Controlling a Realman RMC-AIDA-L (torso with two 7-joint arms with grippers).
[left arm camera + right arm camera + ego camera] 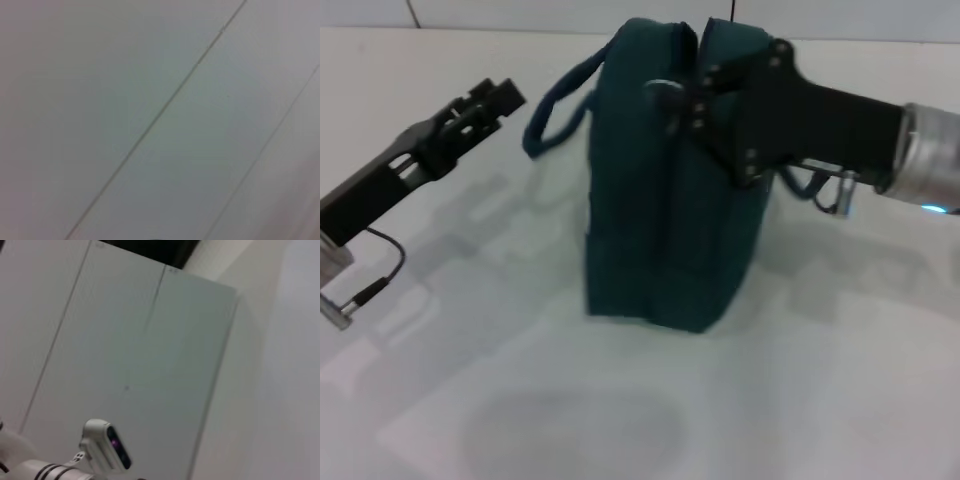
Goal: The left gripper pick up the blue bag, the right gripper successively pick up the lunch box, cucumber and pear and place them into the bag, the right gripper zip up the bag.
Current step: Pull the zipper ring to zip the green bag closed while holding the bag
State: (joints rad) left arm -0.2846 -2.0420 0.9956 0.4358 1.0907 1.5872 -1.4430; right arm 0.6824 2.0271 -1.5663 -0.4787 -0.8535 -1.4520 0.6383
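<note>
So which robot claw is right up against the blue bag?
The right gripper. It sits at the top of the blue bag, by the zip. The left gripper hangs in the air off to the bag's side, touching nothing.

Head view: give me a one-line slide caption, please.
Right gripper at the top zip of the upright dark teal fabric lunch bag on the white table; left gripper apart, beside its loop handle.

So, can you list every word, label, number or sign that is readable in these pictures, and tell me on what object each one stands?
None can be read.
Blue bag: no logo or print shows on its visible side.
Right pincer, at the bag's top: plain black body, no label legible.
Left pincer, apart from the bag: no markings visible.
Table: bare.
Both wrist views: only pale panels, no writing.
</note>
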